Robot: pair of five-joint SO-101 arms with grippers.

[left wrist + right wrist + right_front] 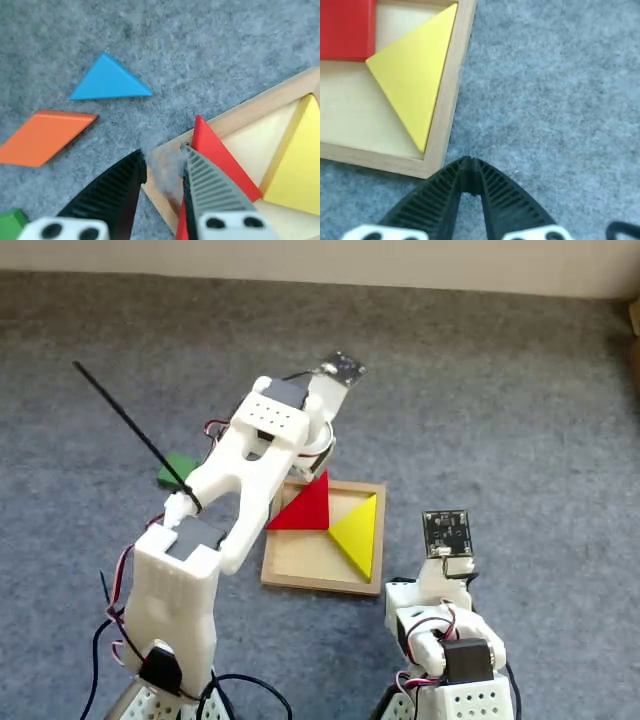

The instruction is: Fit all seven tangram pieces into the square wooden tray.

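Note:
The square wooden tray lies mid-table on grey carpet. A yellow triangle sits flat in its right half. A red triangle rests tilted, with one corner riding over the tray's rim. My left gripper is open, its fingers straddling the tray's corner beside the red triangle. On the carpet beyond lie a blue triangle, an orange parallelogram and a green piece. My right gripper is shut on nothing, just off the tray's near right corner.
The left arm hangs over the tray's left side and hides the carpet under it. A thin black cable tie sticks out from that arm. Open carpet stretches to the right of the tray.

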